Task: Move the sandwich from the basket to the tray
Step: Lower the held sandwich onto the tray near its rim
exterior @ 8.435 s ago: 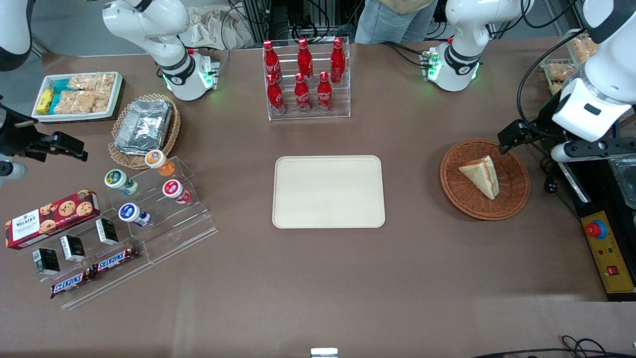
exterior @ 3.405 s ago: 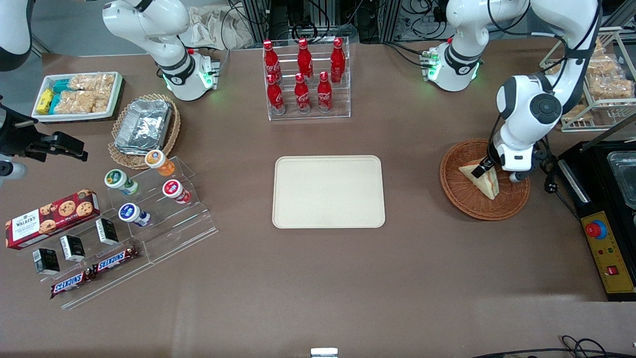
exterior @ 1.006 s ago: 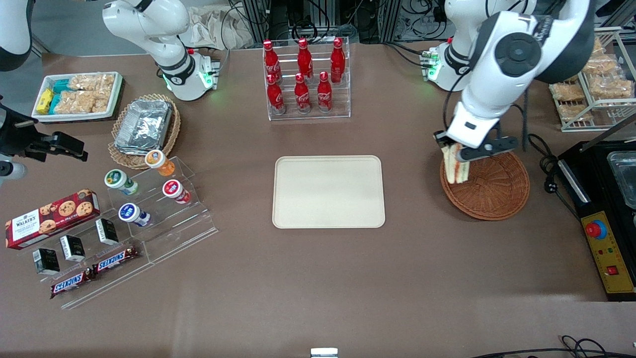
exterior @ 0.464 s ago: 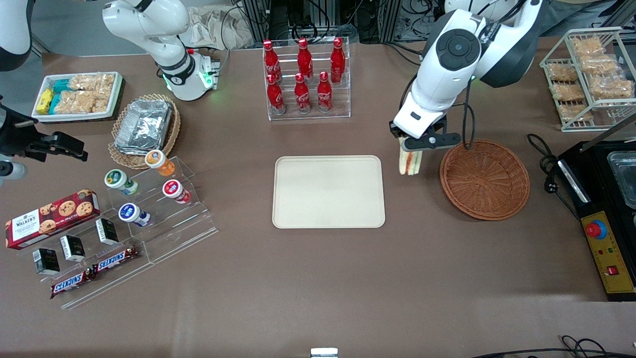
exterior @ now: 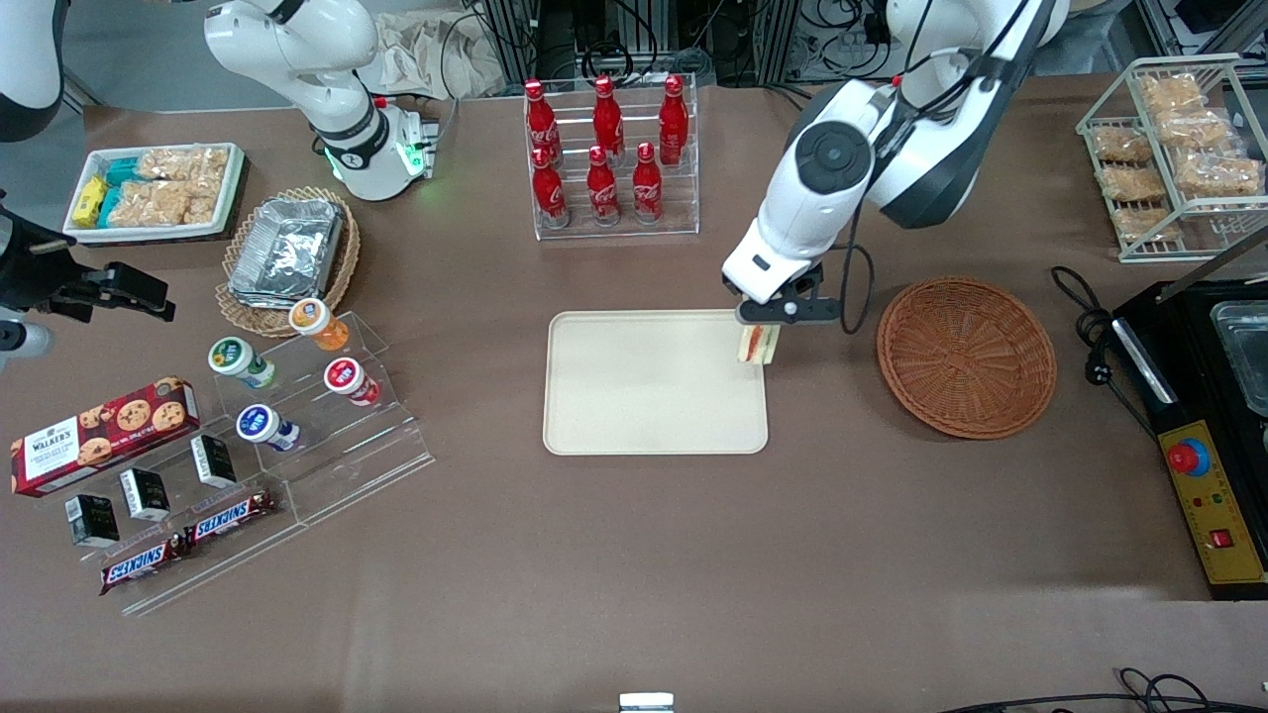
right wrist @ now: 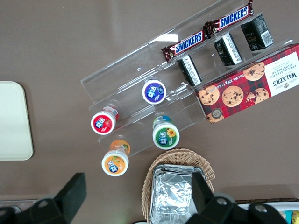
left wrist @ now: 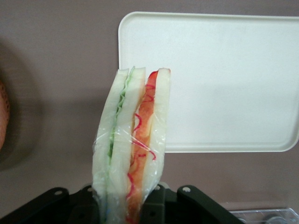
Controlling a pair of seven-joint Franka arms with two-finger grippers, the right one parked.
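Sandwich (exterior: 758, 344) hangs edge-down, clamped in your hand (exterior: 763, 322) just above the tray's (exterior: 654, 396) corner nearest the basket (exterior: 966, 356), which sits apart on the counter (exterior: 634, 555).

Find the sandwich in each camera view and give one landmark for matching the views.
Front view: the sandwich hangs from the gripper above the tray rim nearest the basket.
Left wrist view: the sandwich stands on edge, held in the gripper, with the tray below it.
Right wrist view: not in it.
Shared landmark: the tray, whose corner also shows in the right wrist view.
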